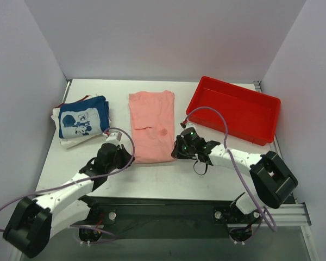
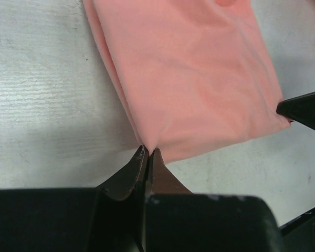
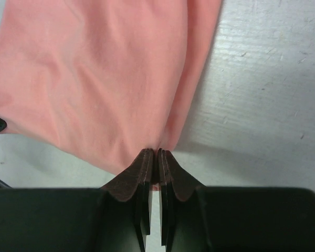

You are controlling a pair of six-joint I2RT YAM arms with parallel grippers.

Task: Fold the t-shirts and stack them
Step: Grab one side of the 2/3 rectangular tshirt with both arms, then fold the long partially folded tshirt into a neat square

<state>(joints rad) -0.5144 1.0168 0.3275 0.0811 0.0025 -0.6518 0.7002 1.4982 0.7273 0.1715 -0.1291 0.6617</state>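
The left end effector (image 2: 147, 156) is closed, its jaws pressed together on the near-left corner of the salmon-pink t-shirt (image 2: 194, 79). The right end effector (image 3: 156, 156) is likewise closed, pinching the near-right corner of the same garment. In the overhead view both end effectors sit at the shirt's near hem, left (image 1: 131, 157) and right (image 1: 176, 152).

The salmon-pink t-shirt (image 1: 151, 122) lies flat at the centre of the tabletop (image 1: 152, 182), folded lengthwise into a narrow panel. The wrist views show the doubled fabric layers along each long edge, which the overhead view does not resolve. The left wrist view also shows the opposite end effector's black tip at the other hem corner.

The overhead view shows the remaining items. A folded navy t-shirt (image 1: 82, 120) with a white cartoon mouse print lies on a white t-shirt (image 1: 70, 142), left of the pink one and apart from it. Any lettering on the print is too small to read. A red tray (image 1: 233, 111) stands at the right rear.
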